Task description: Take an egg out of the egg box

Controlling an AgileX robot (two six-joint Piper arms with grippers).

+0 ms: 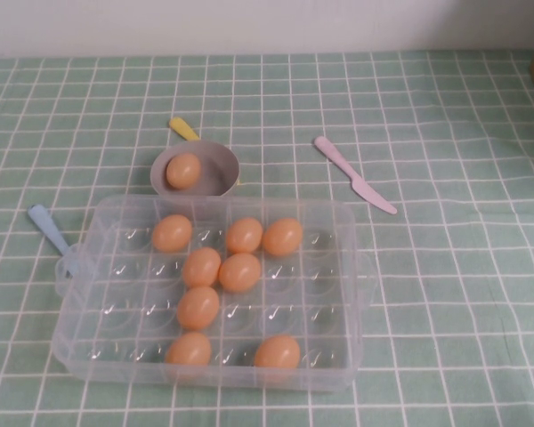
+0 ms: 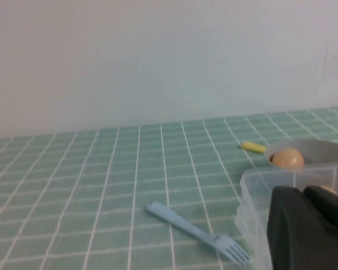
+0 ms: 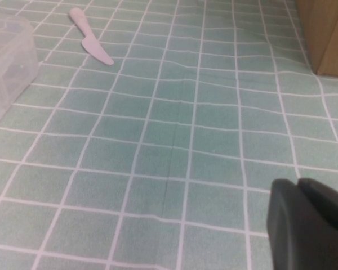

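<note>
One egg point(image 1: 183, 170) sits in the grey cup point(image 1: 215, 181) just beyond the egg box point(image 1: 338, 356), apparently already taken out. Eight eggs remain in the dimples of the clear box, near the desk's point(image 1: 445, 294) front edge. The left tool point(image 2: 307, 228) hangs beside the box, the right tool point(image 3: 310, 222) over bare desk at the right; both are closed.
</note>
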